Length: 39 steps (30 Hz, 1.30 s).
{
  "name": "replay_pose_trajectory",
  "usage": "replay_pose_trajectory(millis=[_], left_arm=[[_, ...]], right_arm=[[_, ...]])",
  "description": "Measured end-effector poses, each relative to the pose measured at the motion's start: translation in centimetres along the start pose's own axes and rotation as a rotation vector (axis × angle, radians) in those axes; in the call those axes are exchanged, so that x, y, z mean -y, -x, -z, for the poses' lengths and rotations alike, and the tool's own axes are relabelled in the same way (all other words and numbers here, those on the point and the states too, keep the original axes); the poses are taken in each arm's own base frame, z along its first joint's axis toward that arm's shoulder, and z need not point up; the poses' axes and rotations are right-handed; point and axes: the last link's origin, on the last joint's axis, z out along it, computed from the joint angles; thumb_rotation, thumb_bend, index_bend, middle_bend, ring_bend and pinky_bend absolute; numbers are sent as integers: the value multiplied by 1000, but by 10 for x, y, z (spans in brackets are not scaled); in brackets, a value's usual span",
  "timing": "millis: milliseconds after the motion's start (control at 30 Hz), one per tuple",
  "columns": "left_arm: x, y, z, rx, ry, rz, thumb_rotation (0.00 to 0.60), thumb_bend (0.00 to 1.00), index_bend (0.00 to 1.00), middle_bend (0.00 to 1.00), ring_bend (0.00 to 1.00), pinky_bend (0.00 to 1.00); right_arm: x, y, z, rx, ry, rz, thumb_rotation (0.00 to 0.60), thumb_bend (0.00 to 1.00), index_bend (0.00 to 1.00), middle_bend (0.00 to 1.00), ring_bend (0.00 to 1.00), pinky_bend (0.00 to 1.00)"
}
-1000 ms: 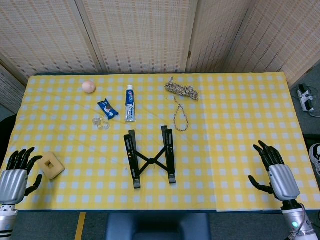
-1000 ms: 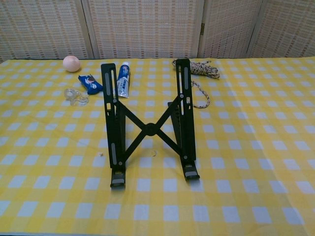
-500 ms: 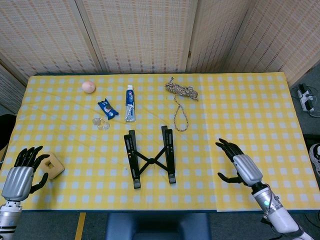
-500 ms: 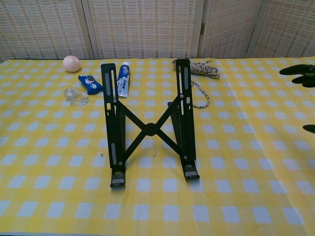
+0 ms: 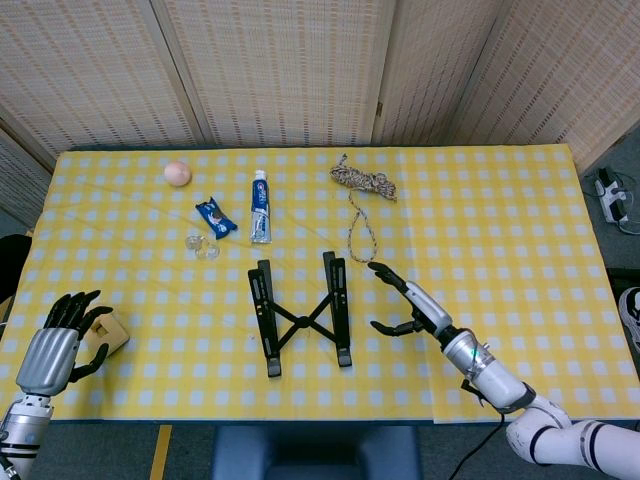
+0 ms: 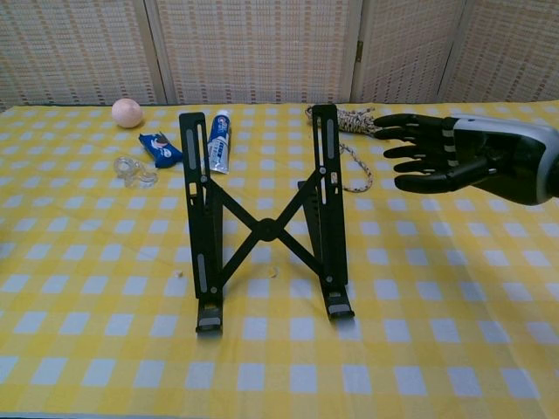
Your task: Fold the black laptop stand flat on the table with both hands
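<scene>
Now approach step: right hand (image 5: 418, 308) spread, empty, beside laptop stand (image 5: 300, 316); left hand (image 5: 58, 340) spread at table (image 5: 500, 220) near-left corner. Next: both grasp rails.

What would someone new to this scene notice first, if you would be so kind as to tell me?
The black laptop stand stands propped open in the middle of the yellow checked tablecloth. The right robot hand hovers beside it with its fingers spread, touching nothing. The left robot hand waits at the table's near left edge by a small wooden block, while a toothpaste tube and a rope lie behind the stand.
</scene>
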Motion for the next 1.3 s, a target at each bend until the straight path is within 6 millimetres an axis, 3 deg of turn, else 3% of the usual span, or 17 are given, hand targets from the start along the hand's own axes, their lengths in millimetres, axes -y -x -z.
replay_pose_trajectory(millis=[333, 533, 800, 1300], left_arm=[[-4, 1, -8, 16, 16, 17, 600, 458, 271, 126, 87, 51], [-6, 4, -14, 53, 33, 72, 600, 435, 253, 135, 97, 59], [-14, 11, -19, 111, 80, 126, 600, 351, 241, 145, 114, 73], [-32, 25, -13, 204, 168, 133, 600, 342, 256, 180, 139, 74]], right_arm=[[16, 16, -62, 85, -20, -145, 600, 336, 0, 85, 87, 0], [17, 27, -71, 148, -38, -182, 600, 336, 49, 151, 143, 0], [18, 39, -51, 266, -151, -123, 600, 337, 82, 193, 177, 0], [15, 58, 21, 413, -224, 17, 600, 336, 91, 201, 185, 1]])
